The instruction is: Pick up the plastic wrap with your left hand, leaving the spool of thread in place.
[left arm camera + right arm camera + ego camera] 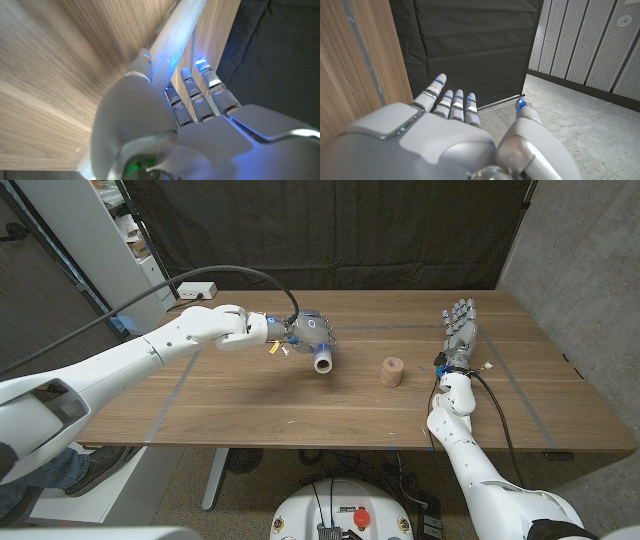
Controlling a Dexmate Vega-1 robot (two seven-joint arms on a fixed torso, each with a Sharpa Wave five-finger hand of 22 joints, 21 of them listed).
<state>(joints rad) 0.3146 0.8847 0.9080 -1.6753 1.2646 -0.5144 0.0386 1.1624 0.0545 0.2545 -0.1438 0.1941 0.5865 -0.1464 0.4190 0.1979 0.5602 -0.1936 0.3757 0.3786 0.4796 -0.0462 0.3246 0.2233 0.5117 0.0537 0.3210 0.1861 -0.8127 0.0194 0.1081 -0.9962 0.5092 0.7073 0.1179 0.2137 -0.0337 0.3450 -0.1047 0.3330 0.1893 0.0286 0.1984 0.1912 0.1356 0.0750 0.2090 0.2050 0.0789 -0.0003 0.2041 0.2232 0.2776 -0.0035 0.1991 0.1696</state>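
Head view: left hand (305, 330) grips plastic wrap (322, 358) | thread spool (392, 372) near | right hand (459, 323) empty, fingers spread

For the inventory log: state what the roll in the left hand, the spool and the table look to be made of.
Roll of plastic wrap: glossy translucent film, seemingly on a pale tube with an open end. Spool of thread: matte tan cylinder, probably wound fibre; too small to confirm. Table: brown wood grain, smooth satin finish, solid or veneer unclear.
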